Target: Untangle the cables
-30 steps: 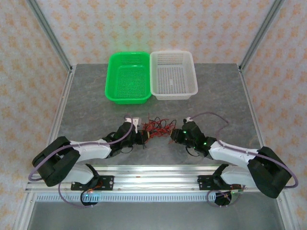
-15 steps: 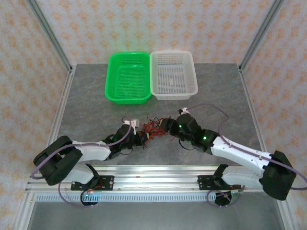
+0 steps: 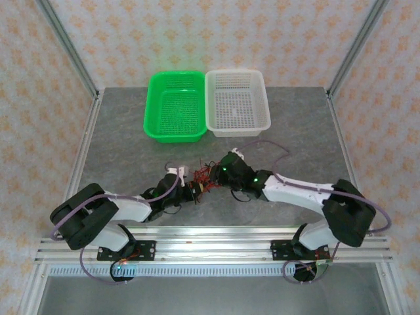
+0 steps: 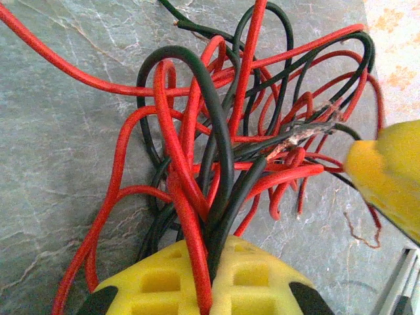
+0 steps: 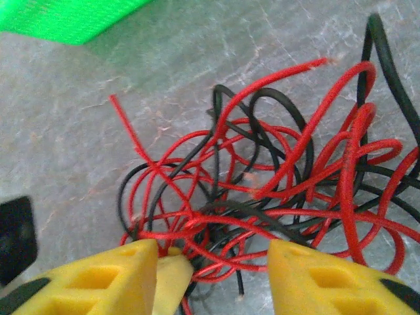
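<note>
On the grey table (image 3: pixel 118 151) the biggest change is in the right arm (image 3: pixel 295 191). One second ago it lay bent at the right side, with its gripper to the right of the tangle. Now it is stretched towards the left, and the right gripper (image 3: pixel 221 174) is at the tangle itself, near the left gripper (image 3: pixel 191 189). The left arm (image 3: pixel 125 207) has moved only a little.

Behind them the green basket (image 3: pixel 174 74) and the white basket (image 3: pixel 237 72) stand side by side, well apart from the work.

The cables (image 3: pixel 205 177) lie on the table between the two grippers. They were spread wider before and now look more gathered. In the left wrist view the red and black cables (image 4: pixel 216 151) are one knotted bunch, with a few strands sticking out loose.

The left gripper (image 4: pixel 200 262) is closed on a bundle of red and black strands that run straight into its yellow fingers. The right gripper (image 5: pixel 213 275) has its jaws wide apart, with loops of the cables (image 5: pixel 275 197) between them, and it grips nothing. The yellow tip (image 4: pixel 387 177) at the right of the left wrist view is probably one of its fingers.

We judge that the right gripper came to take a new hold while the left one anchors the bunch. The untangling is still at its start.
</note>
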You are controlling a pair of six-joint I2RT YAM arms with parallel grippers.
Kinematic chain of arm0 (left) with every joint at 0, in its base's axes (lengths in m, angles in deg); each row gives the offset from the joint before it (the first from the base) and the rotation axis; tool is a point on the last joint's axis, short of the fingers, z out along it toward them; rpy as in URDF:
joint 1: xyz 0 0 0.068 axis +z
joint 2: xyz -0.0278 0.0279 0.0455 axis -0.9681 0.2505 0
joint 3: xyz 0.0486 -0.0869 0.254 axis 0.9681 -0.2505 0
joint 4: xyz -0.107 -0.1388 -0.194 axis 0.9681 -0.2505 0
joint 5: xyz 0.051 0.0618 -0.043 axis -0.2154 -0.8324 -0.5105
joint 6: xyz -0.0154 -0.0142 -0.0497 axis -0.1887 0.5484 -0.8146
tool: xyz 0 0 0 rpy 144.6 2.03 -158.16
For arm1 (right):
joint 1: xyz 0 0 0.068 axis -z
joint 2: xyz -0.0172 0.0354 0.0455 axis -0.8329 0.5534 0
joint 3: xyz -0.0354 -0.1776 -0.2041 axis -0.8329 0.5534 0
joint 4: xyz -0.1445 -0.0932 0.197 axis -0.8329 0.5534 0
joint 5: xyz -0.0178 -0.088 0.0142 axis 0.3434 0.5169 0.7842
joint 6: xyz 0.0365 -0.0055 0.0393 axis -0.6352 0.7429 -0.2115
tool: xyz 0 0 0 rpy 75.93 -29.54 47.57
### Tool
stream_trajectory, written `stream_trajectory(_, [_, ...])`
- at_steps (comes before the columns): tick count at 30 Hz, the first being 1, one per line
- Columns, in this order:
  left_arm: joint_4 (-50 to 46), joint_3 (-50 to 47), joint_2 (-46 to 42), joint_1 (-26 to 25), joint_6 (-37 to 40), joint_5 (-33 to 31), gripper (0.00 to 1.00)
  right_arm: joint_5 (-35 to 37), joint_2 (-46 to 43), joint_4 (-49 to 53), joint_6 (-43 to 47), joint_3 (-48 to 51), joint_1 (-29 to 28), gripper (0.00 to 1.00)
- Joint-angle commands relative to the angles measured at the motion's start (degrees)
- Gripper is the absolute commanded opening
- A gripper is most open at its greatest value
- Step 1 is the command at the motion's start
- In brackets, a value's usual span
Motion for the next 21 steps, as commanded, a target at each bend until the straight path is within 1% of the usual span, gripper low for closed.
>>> stream_trajectory(1, [0.58,-1.85,0.43,0.46,-1.20,-0.67,0.00,1.24,3.18,-3.64,1.25,-0.98,0.73,0.34])
stream_trajectory(4, [-0.44,-2.52,-0.40,0.46,-1.16,-1.68,0.00,1.19,5.52,-5.86,1.41,0.74,1.87,0.28])
stream_trajectory(7, [-2.39,-3.02,-1.72,0.63,-0.81,-2.89,0.01,0.73,7.14,-8.12,1.07,2.72,3.19,0.25])
stream_trajectory(11, [-7.23,-3.03,-4.19,1.20,-0.18,-5.42,0.11,1.42,9.02,-9.24,0.47,4.72,3.96,0.22])
stream_trajectory(13, [-9.96,-3.12,-6.07,1.72,0.11,-6.74,0.19,1.32,10.15,-10.26,-0.20,5.94,4.18,0.21])
stream_trajectory(17, [-16.13,-2.47,-10.22,2.30,1.20,-9.76,0.29,0.57,12.23,-12.34,-1.56,8.18,4.27,0.18])
stream_trajectory(21, [-22.12,-1.55,-12.98,2.74,1.71,-13.34,0.34,-0.34,12.71,-13.94,-2.68,10.22,4.27,0.18])
